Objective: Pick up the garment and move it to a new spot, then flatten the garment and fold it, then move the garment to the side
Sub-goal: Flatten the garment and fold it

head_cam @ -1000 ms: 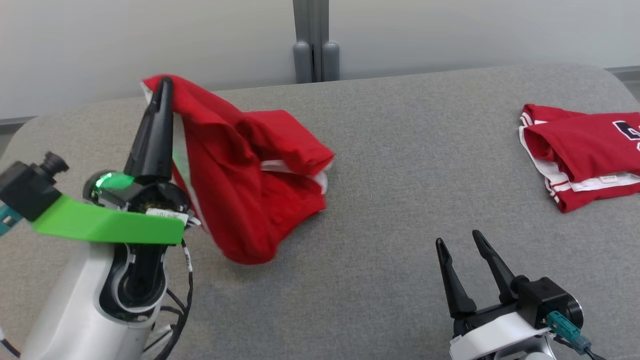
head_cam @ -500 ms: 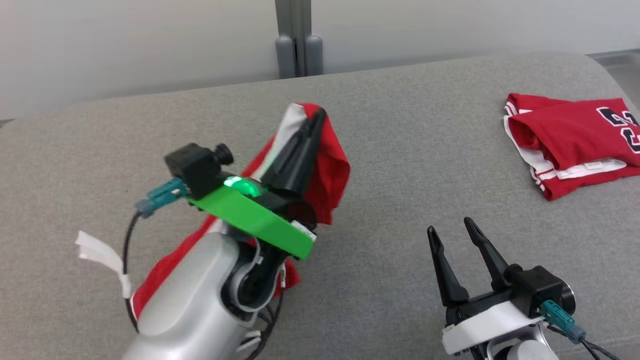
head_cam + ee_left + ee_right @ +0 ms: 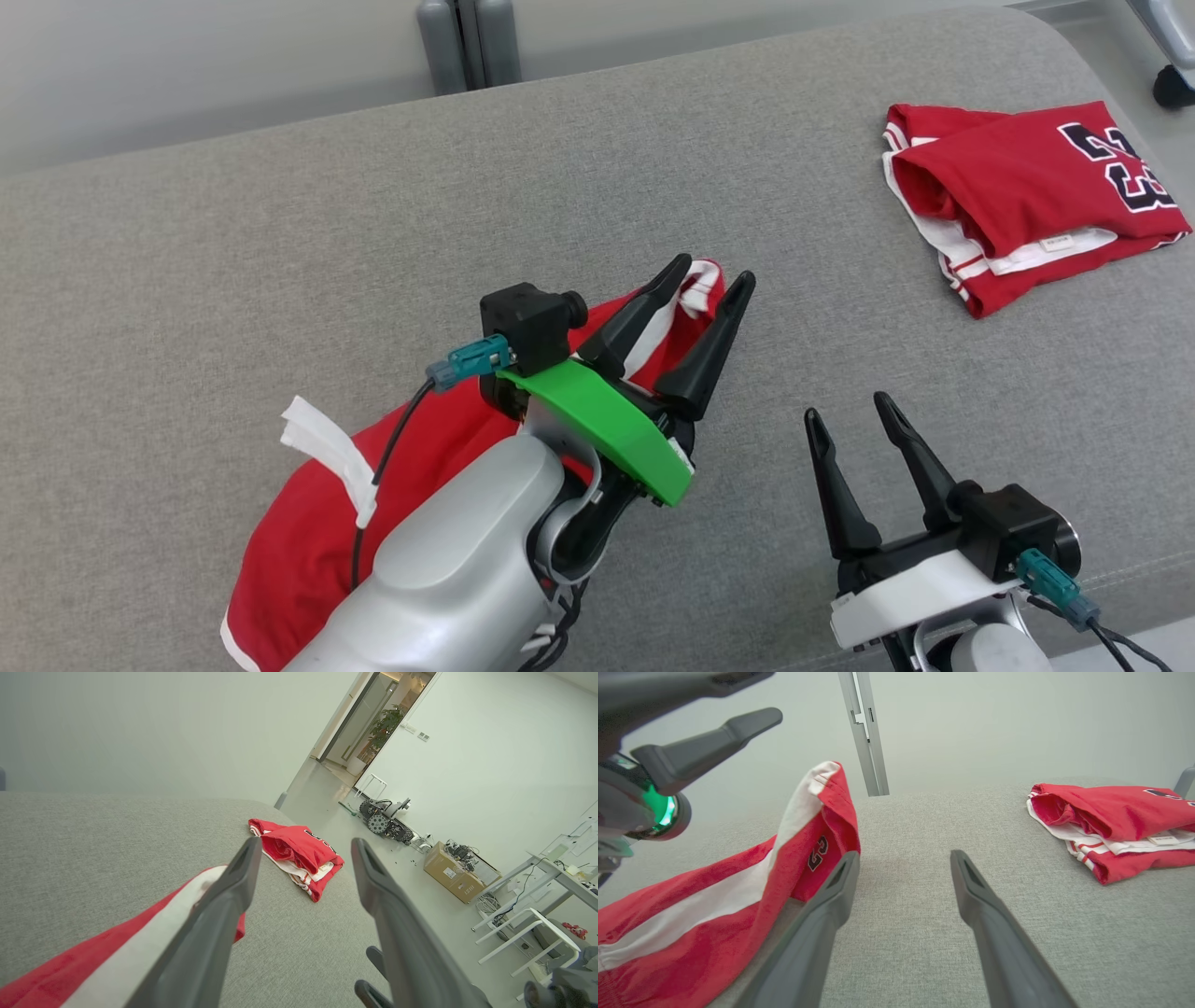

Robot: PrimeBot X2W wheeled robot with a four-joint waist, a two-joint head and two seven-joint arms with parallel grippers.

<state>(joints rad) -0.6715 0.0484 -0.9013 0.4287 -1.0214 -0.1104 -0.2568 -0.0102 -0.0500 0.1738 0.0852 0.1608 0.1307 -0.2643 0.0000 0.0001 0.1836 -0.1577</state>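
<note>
**Red sports garment let go at its new spot**

The red sports garment now lies on the grey fabric worktop near the middle front, partly under the left forearm. Its white-striped corner is still dropping just below the open fingers of the left gripper.

Earlier that gripper held the cloth pinched and hanging in the air farther to the left. Then it was carrying the cloth across with its jaws pressed together. Now its jaws are spread and grip nothing, so the carry looks finished. The head camera has swung too, so part of the shift in the picture is its own.

The right gripper hovers at the near right as before, jaws spread and empty. A folded red garment sits well apart at the far right.

Flattening probably comes next. The cloth is bunched.
</note>
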